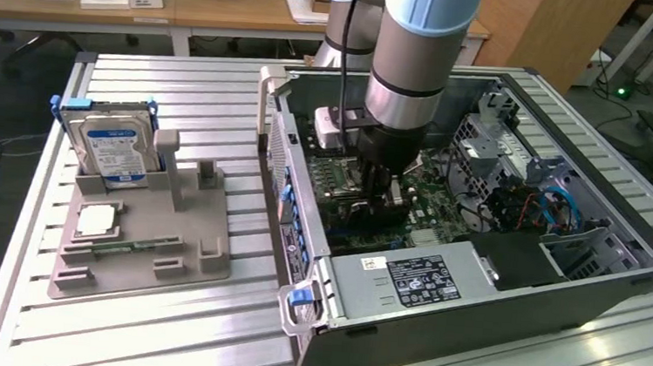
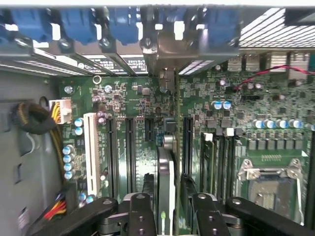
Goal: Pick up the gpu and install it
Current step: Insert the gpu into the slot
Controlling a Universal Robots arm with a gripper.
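The gpu (image 2: 166,164) stands edge-on in a slot of the green motherboard (image 2: 133,98) inside the open computer case (image 1: 491,310). Its pale metal bracket (image 2: 167,54) sits up against the case's rear slot openings. My gripper (image 2: 166,184) straddles the card from above, with one dark finger (image 2: 147,182) on each side and a narrow gap to the card's faces. In the exterior view the arm reaches down into the middle of the case, and the gripper (image 1: 381,196) sits low over the board.
The grey power supply (image 1: 406,281) and a drive cage (image 1: 579,247) flank the arm inside the case. The CPU socket (image 2: 268,182) and cable bundle (image 2: 29,120) lie to either side. On the exterior view's left, a grey holder (image 1: 140,247) carries a hard drive (image 1: 113,144) and a memory stick (image 1: 123,244).
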